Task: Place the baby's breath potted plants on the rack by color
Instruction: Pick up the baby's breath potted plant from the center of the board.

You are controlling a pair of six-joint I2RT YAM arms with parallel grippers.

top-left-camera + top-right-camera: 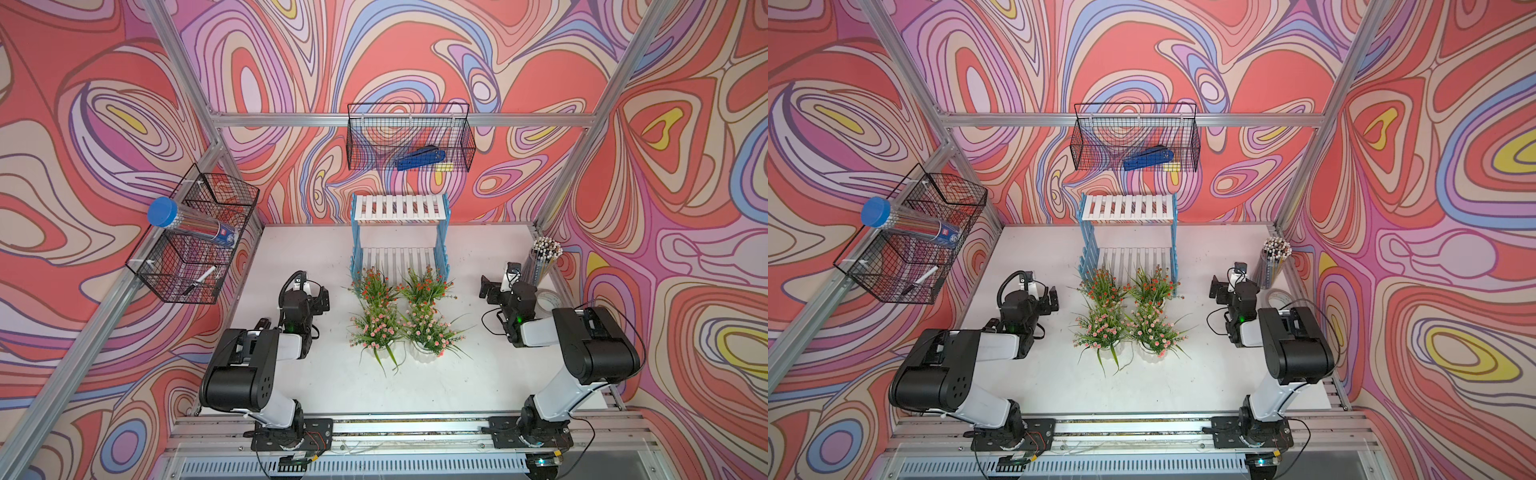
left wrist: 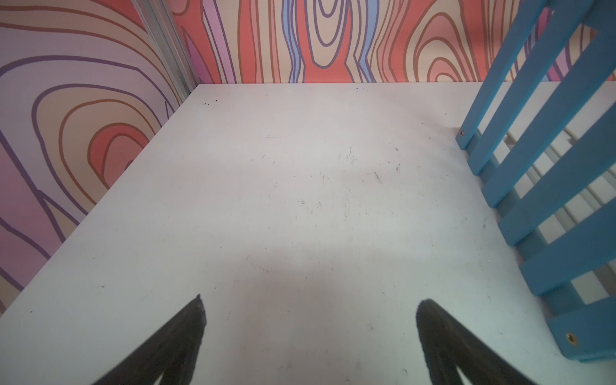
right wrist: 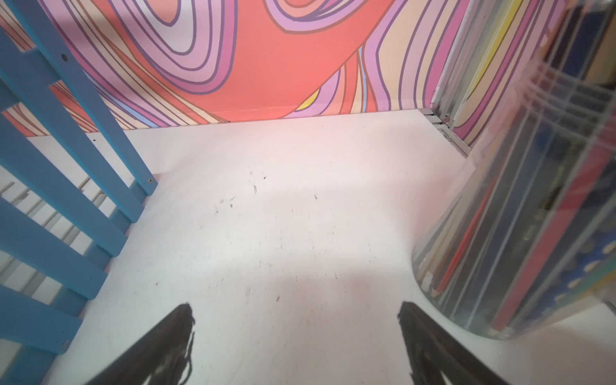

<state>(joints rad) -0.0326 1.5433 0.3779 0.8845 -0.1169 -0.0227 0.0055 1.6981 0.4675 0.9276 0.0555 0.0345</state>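
nothing was placed yet: all four potted plants (image 1: 424, 322) stood on the counter (image 1: 316, 374) by the bare rack (image 1: 399, 208), my left tool (image 2: 310, 301) and right tool (image 3: 296, 306) apart, empty.

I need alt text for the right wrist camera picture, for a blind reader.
The right gripper hangs open and empty over a white table. The blue side frame of the rack stands on one side of it and a clear tub of pencils on the other.
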